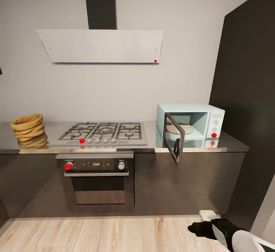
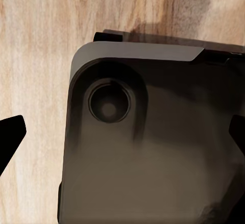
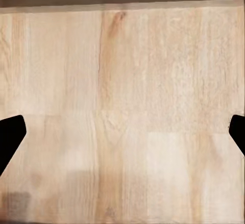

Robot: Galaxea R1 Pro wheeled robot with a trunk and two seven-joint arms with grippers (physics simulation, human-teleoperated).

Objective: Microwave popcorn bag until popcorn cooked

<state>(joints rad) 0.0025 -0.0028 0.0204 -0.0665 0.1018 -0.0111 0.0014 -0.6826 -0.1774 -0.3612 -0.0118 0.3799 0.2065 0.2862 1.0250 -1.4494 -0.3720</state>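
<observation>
One popcorn bag (image 1: 28,127) sits on countertop (image 1: 152,147), far from right pincer (image 1: 198,228)

Both arms hang low, left gripper (image 2: 122,132) and right gripper (image 3: 122,132) spread wide

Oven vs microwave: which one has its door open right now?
The mint-blue microwave at the right end of the countertop: its dark glass door swings outward. The built-in oven under the hob is closed.

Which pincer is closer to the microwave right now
Right, as far as I can tell. The right pincer hangs low over the wood floor, below and in front of the microwave. The left pincer points down at the robot's base, its distance unclear.
</observation>
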